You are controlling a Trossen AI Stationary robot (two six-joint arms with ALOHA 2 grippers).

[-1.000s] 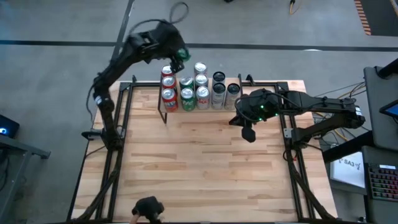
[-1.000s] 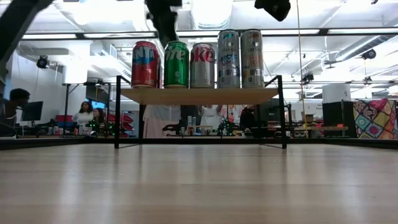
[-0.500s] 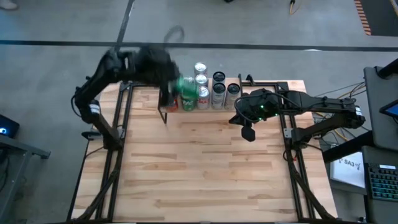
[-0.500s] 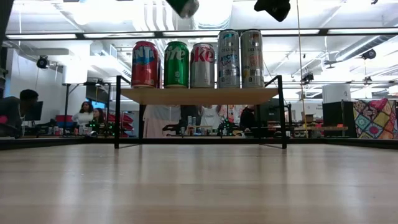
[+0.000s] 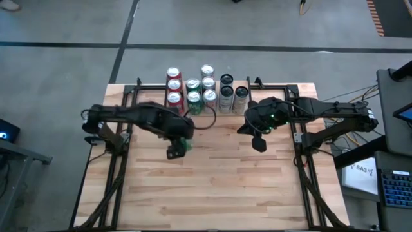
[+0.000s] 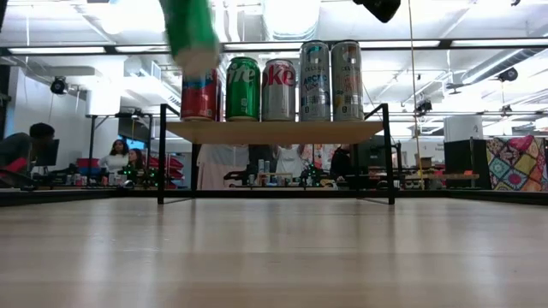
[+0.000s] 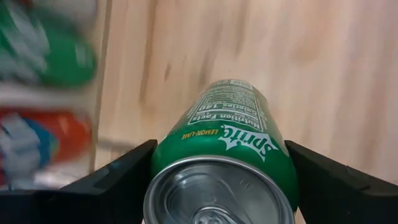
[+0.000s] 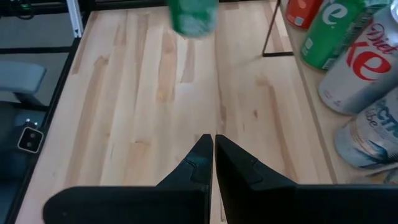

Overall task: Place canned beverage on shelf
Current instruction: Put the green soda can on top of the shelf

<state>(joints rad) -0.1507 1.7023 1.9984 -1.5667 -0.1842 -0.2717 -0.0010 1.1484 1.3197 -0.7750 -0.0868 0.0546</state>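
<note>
Nearest the table's front, the left gripper (image 5: 180,145) hangs above the bare tabletop (image 5: 212,187), its fingers (image 7: 118,180) spread wide and pressed on both sides of a green Sprite can (image 7: 224,155), which it holds in the air just in front of the shelf's left end. The right gripper (image 5: 259,143) waits over the wood in front of the shelf's right end, its fingers (image 8: 208,163) pressed together on nothing. Farther back, the shelf (image 6: 274,131) carries a row of upright cans (image 6: 274,85), with more behind them.
</note>
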